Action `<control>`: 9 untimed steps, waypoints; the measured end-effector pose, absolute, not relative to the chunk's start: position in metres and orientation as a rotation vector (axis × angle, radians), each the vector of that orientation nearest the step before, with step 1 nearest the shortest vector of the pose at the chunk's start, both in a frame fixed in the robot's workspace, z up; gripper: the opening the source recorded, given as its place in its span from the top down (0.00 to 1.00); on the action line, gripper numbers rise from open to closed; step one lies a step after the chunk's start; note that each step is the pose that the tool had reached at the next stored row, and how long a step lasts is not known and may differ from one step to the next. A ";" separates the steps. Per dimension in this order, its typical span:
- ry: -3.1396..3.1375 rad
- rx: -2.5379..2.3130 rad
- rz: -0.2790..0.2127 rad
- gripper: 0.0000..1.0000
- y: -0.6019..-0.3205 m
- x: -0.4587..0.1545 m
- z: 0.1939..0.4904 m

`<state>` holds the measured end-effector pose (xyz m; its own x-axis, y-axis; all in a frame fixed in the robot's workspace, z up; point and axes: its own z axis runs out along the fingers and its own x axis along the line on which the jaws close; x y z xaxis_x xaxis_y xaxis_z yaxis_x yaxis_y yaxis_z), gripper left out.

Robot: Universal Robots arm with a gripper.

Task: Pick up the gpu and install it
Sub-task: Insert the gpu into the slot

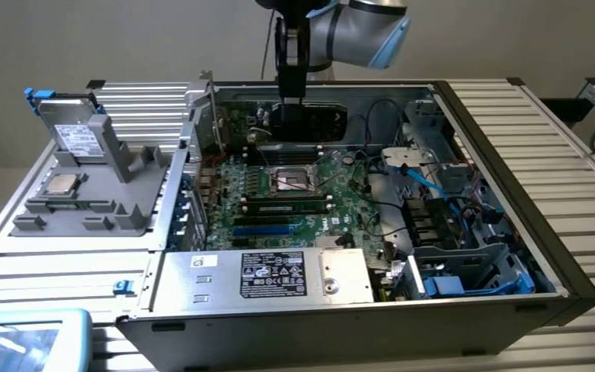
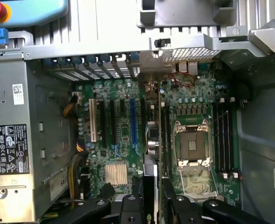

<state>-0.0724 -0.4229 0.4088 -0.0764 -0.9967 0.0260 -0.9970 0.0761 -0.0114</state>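
A slatted metal worktop [image 1: 545, 132] is seen carrying an open computer case [image 1: 328, 329], laid on its side across the middle and reaching towards the edge at the exterior view's right. A grey and blue robot arm [image 1: 365, 27] is lowered into the case from above, over its far end. A silver power supply [image 1: 276, 275] with a black label is fitted at the near end of the case. A green motherboard [image 1: 241, 190] is spread across the case floor. A grey fixture [image 1: 101, 178] is placed beside the case, by the worktop's edge at the exterior view's left. The gpu [image 1: 313, 122] is held upright on edge over the far part of the motherboard; whether it is seated in a slot cannot be told. The pincer [image 1: 295, 115] is closed on its upper edge. In the wrist view the gpu [image 2: 151, 140] is seen edge-on between a blue slot [image 2: 134, 121] and the empty processor socket [image 2: 193, 144]. A small silver chip [image 1: 60, 184] is laid on the fixture.
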 end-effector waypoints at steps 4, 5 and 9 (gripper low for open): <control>-2.283 2.115 0.014 0.73 -0.428 -0.072 0.391; -2.281 2.114 0.011 0.73 -0.429 -0.072 0.388; -2.279 2.112 0.007 0.73 -0.431 -0.072 0.380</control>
